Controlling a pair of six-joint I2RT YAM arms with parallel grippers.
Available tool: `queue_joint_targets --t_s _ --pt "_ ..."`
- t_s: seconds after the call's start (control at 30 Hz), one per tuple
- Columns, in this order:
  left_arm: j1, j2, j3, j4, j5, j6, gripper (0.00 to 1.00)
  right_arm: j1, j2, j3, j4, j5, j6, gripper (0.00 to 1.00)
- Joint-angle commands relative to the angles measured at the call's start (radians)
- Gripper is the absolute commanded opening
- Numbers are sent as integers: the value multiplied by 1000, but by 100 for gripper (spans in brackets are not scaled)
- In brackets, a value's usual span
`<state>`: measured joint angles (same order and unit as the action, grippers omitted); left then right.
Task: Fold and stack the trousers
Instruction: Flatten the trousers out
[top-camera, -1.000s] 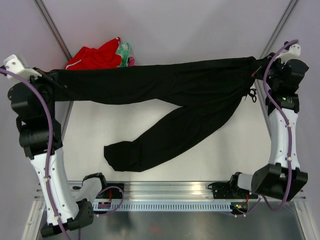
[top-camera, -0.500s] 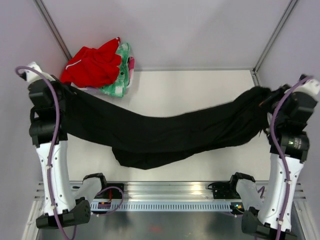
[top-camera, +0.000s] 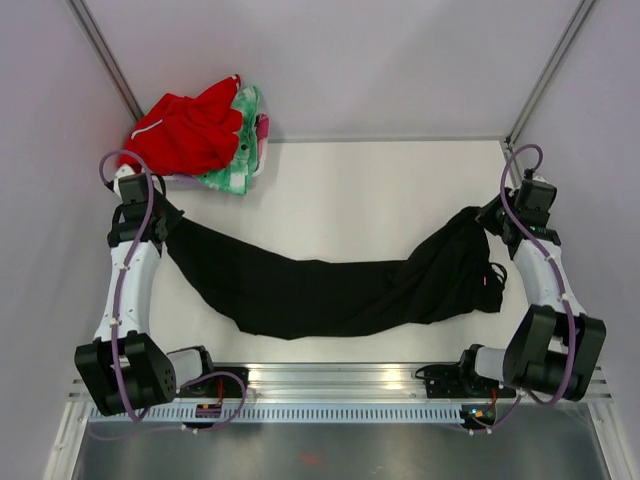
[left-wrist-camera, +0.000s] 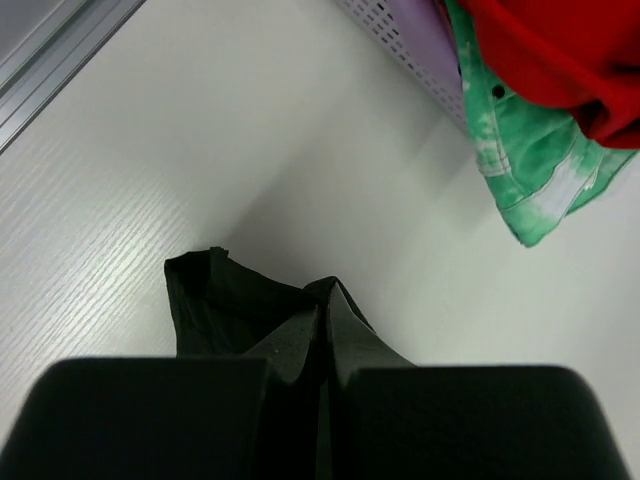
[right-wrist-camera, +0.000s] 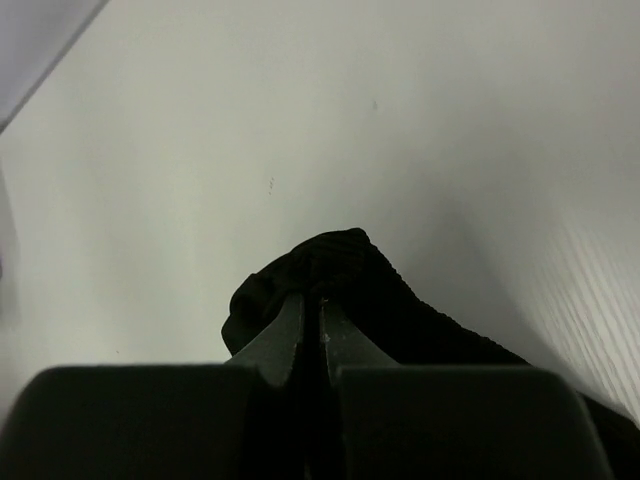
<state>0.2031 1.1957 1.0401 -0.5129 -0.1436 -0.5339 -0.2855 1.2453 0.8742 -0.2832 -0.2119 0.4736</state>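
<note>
The black trousers hang stretched over the white table in a sagging band, folded lengthwise. My left gripper is shut on the leg end at the left; the black cloth bunches out between its fingers well above the table. My right gripper is shut on the waist end at the right, where the fabric is gathered in a ridged bunch. The waist end piles up in folds with its drawstring loose beside it.
A red garment with white trim lies on a green-and-pink cloth at the back left; both show in the left wrist view, on a white perforated basket. Metal frame posts stand at the back corners. The rail runs along the near edge.
Both grippers have come down and toward the near side with the trousers. The garment, held high and taut a second ago, now hangs slack between the grippers with both legs together.
</note>
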Motion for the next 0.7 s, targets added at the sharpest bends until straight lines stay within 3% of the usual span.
queue_joint_targets --t_s 0.0,0.23,0.5,0.67 --pt "34 21 17 132 32 -55 2 -6 81 86 312 -86 30 0" --pt "61 13 23 215 79 -95 2 -14 184 242 338 -49 -47 0" --pt "85 30 47 240 50 -74 2 -73 177 207 407 -38 -62 0" --pt "202 93 57 264 119 -112 2 -121 241 229 443 -59 -50 0"
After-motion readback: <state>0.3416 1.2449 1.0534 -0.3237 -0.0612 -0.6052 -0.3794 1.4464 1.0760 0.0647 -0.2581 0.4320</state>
